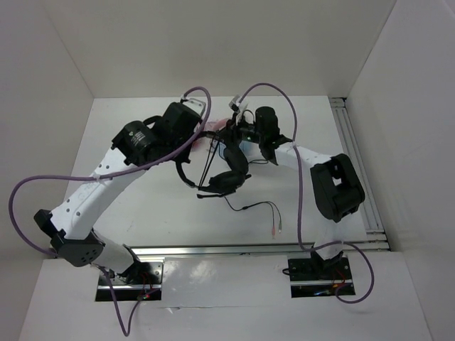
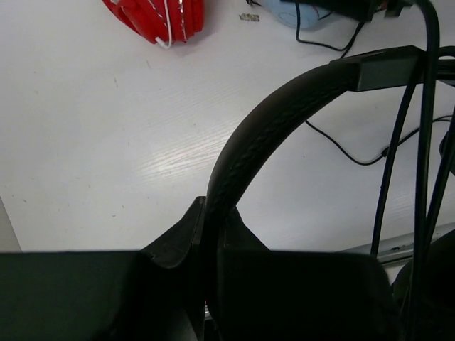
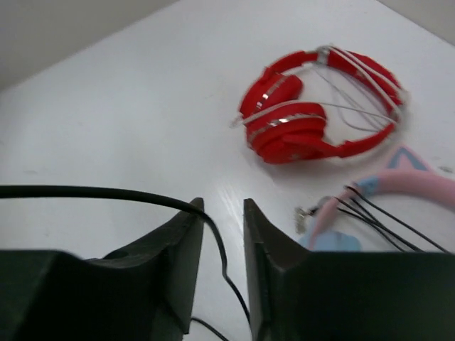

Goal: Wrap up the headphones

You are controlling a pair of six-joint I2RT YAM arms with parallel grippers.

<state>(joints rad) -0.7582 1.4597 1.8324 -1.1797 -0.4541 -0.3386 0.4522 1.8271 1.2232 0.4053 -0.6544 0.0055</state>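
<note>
- Left gripper [image 2: 213, 226]: the jaws are closed on the headband [image 2: 270, 114] of the black headphones [image 1: 229, 181]. The band rises out of the gap and arches away to the right of the jaws.
- Ear cup [image 1: 231, 179]: it hangs below the two wrists in the top view. Whether it touches the table [image 1: 142, 206] cannot be told.
- Right gripper [image 3: 224, 220]: the jaws stand narrowly apart. The thin black cable [image 3: 106, 192] comes in from the left, crosses the tip of the left-hand finger [image 3: 181, 234] and drops through the gap. The gap is wider than the cable, and no pinch shows.
- Coloured plugs [image 1: 274, 229]: the cable's free end lies on the table, well apart from both sets of jaws.
- Red headphones [image 3: 306, 121]: they lie on the table ahead of the right jaws, to their right.
- Pink and light-blue headphones [image 3: 405, 185]: they lie just right of the right jaws, nearer than the red pair.
</note>
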